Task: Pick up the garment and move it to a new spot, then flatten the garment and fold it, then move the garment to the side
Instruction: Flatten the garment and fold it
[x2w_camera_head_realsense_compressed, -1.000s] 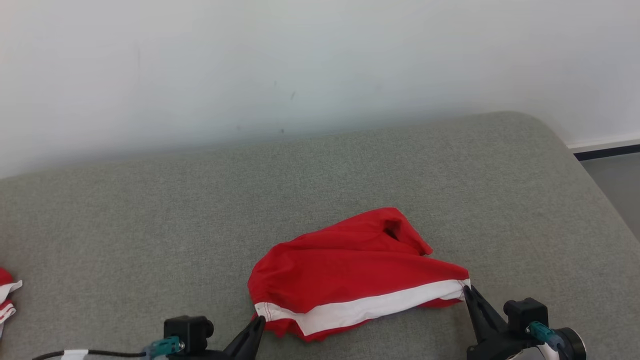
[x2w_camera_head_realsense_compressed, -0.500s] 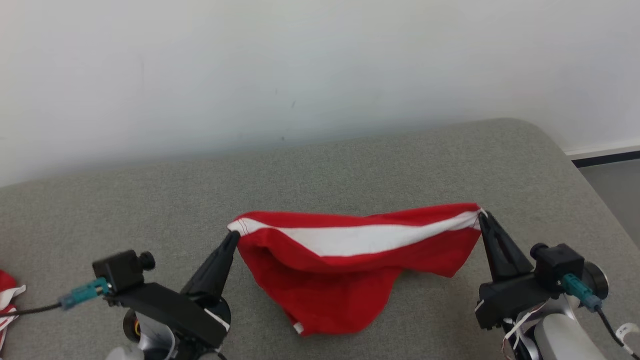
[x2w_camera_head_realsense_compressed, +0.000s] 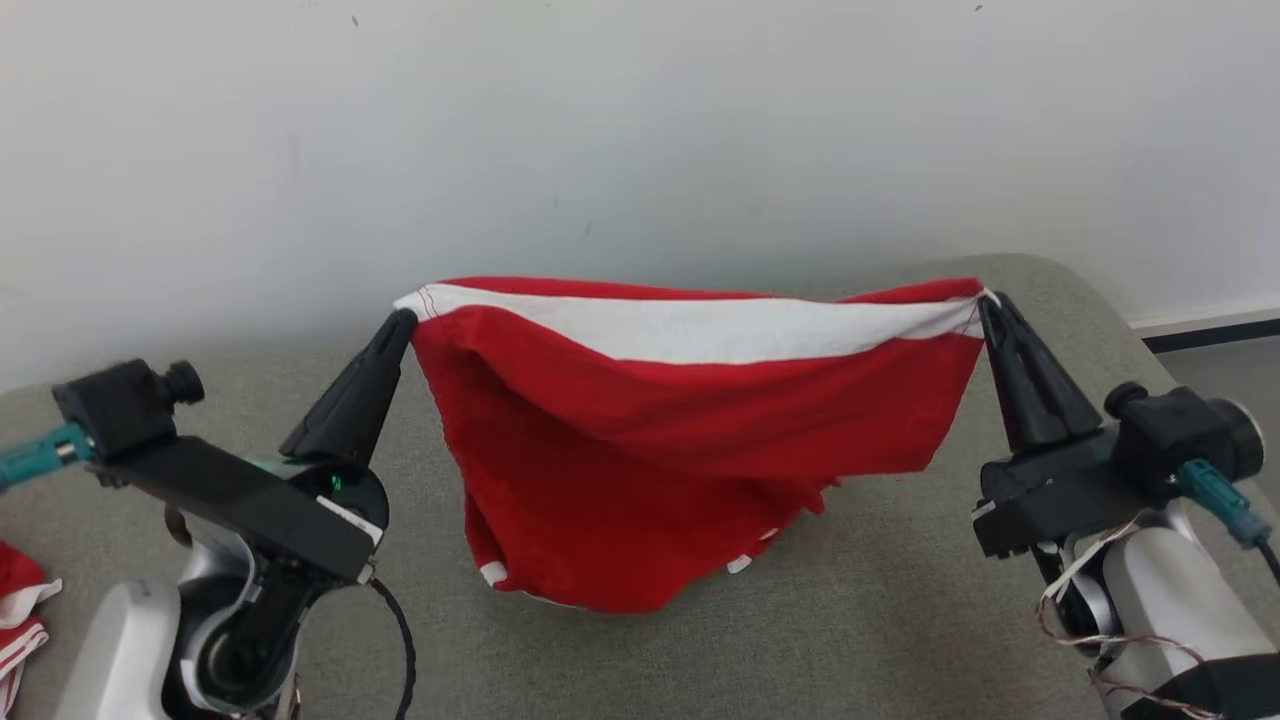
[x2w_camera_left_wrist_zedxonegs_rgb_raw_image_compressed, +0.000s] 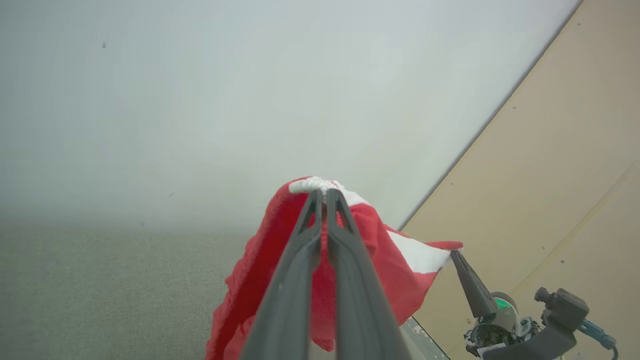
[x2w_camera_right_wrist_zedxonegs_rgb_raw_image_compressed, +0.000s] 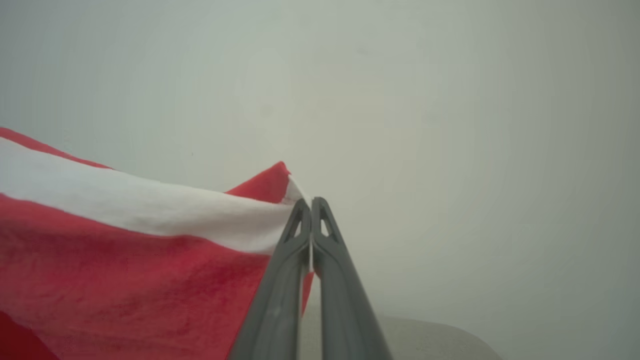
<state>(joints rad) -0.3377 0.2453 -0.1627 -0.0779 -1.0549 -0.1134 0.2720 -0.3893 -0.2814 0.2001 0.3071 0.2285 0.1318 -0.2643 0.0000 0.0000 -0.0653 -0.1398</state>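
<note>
Left pincer (x2w_camera_head_realsense_compressed: 404, 318) and right pincer (x2w_camera_head_realsense_compressed: 986, 301) tight on opposite white-banded corners of the red garment (x2w_camera_head_realsense_compressed: 680, 430)

My left pincer (x2w_camera_left_wrist_zedxonegs_rgb_raw_image_compressed: 322, 192), clamped on the garment (x2w_camera_left_wrist_zedxonegs_rgb_raw_image_compressed: 387, 270) by its hem.

My two dark fingers (x2w_camera_left_wrist_zedxonegs_rgb_raw_image_compressed: 287, 300) press together on the bunched white edge at the top of the red cloth, which hangs down above the grey cushion (x2w_camera_left_wrist_zedxonegs_rgb_raw_image_compressed: 100, 290). Its white band runs off to the right, where the right pincer (x2w_camera_left_wrist_zedxonegs_rgb_raw_image_compressed: 454, 254) pinches the far corner. Behind are a pale wall (x2w_camera_left_wrist_zedxonegs_rgb_raw_image_compressed: 200, 100) and a beige panel (x2w_camera_left_wrist_zedxonegs_rgb_raw_image_compressed: 550, 175).
</note>
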